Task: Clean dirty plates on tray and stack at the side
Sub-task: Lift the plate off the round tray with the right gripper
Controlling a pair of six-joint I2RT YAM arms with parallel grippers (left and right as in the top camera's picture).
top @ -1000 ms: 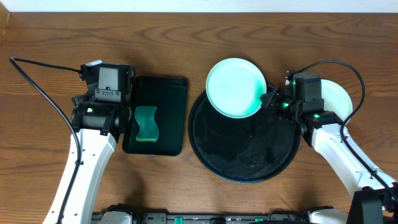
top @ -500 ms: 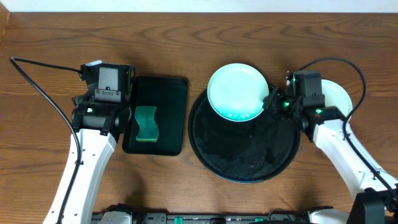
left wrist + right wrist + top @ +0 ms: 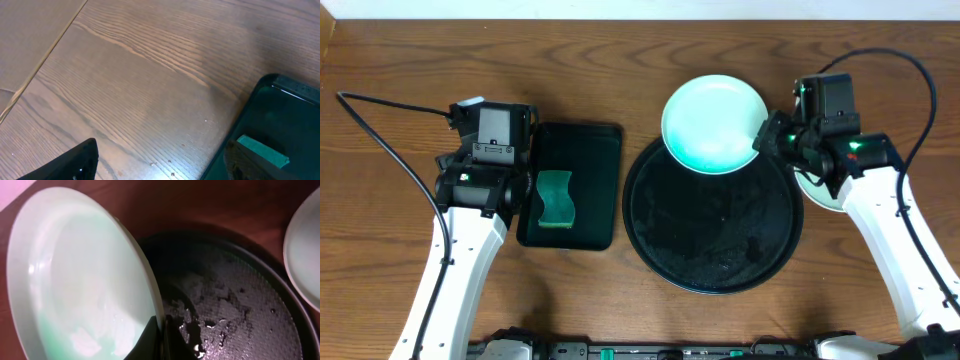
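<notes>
Leftmost, the left end effector (image 3: pixel 492 128) hangs wide open and empty above bare tabletop (image 3: pixel 380 200), just beside the small rectangular black tray (image 3: pixel 582 150) where a green sponge (image 3: pixel 555 198) lies. Right of that sits the large round black tray (image 3: pixel 715 245), and over its far rim a pale mint-green plate (image 3: pixel 713 125) is tilted, pinched at its right edge by the closed right end effector (image 3: pixel 765 140). A second plate (image 3: pixel 815 192) lies on the tabletop just beside the round tray's right rim, partly under the right arm (image 3: pixel 880 200).

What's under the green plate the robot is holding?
The round black tray, wet-looking. The plate, pinched by the right tool, hides the tray's far rim from above.
</notes>
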